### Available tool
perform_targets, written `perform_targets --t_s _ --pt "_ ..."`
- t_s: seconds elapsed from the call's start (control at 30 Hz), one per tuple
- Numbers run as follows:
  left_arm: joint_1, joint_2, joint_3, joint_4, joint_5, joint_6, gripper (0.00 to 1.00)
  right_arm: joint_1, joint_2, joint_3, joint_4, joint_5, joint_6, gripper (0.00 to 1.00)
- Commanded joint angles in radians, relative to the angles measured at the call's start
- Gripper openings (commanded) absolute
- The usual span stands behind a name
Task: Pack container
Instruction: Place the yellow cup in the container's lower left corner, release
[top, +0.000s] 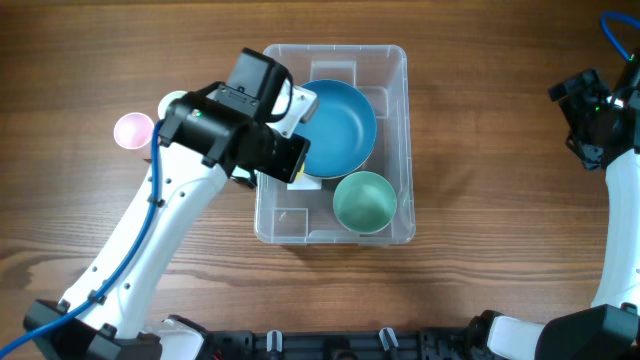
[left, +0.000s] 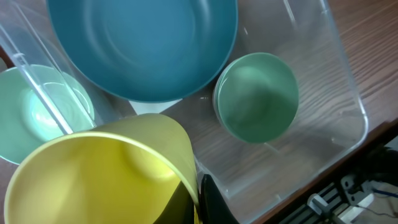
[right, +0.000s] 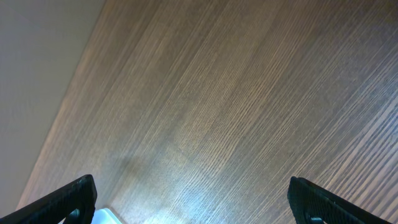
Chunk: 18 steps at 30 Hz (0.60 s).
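Currently a pink cup (top: 133, 130) is sitting far left on the table (top: 480, 280). My left pincer (left: 198, 204) is gripping a yellow cup (left: 99, 174) at its rim, over the container (top: 392, 60). That's sitting mid-table w/ a blue bowl (top: 338, 125) & green cup (top: 364, 201) inside. My right pincer (right: 189, 183) is hanging wide apart, far right.

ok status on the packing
left gripper shut on yellow cup, over container. right gripper open, off to the side. blue bowl, green cup inside, room spare beside them.
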Motion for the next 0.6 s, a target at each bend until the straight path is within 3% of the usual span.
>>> perform_targets --t_s 0.0,0.17,0.37,0.47,0.57 --pt "-0.021 0.047 -0.082 0.039 -0.031 -0.023 0.04 0.003 0.013 -0.002 0.003 0.01 0.014 1.0" --pt "-0.051 0.098 -0.2 0.137 0.057 -0.03 0.04 0.003 0.013 -0.002 0.003 0.01 0.013 0.99" --pt "-0.103 0.148 -0.205 0.167 0.047 -0.025 0.09 0.003 0.013 -0.002 0.003 0.01 0.014 1.0" --pt "-0.105 0.168 -0.205 0.185 0.043 -0.025 0.29 0.003 0.013 -0.002 0.003 0.01 0.014 1.0" --pt "-0.103 0.148 -0.187 0.188 0.032 -0.031 0.38 0.003 0.013 -0.002 0.003 0.01 0.014 1.0"
